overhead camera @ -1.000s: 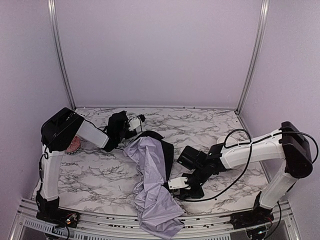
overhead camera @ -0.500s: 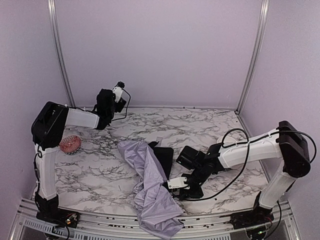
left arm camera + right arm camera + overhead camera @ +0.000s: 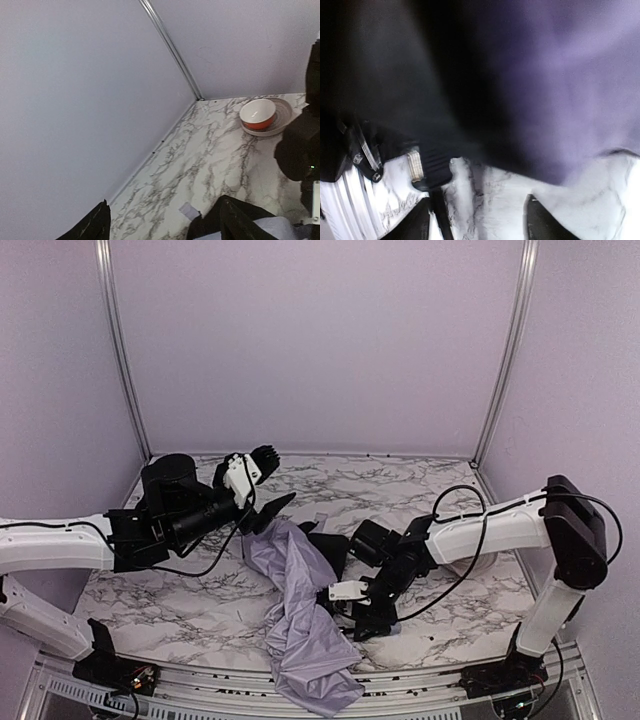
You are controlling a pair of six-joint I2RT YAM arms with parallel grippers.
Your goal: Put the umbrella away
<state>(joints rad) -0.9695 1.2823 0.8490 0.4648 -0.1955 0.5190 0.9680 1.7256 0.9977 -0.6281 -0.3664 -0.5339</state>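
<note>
Marbled tabletop runs between lavender walls, and at its near edge the umbrella lies collapsed in a loose heap. Its pale lavender fabric spills over the rim, and its black inner side shows toward the middle of the table. Just to its right the right gripper is down at the table against the fabric's edge. In the wrist view its fingers stand apart, with marble and a thin black part of the umbrella between them, not pinched. Farther back and to the left, the left gripper hangs above the table by the heap's far end, fingers spread and holding nothing. Beyond, near a corner, an orange-and-white bowl sits on a pale plate close to the foot of a wall.
</note>
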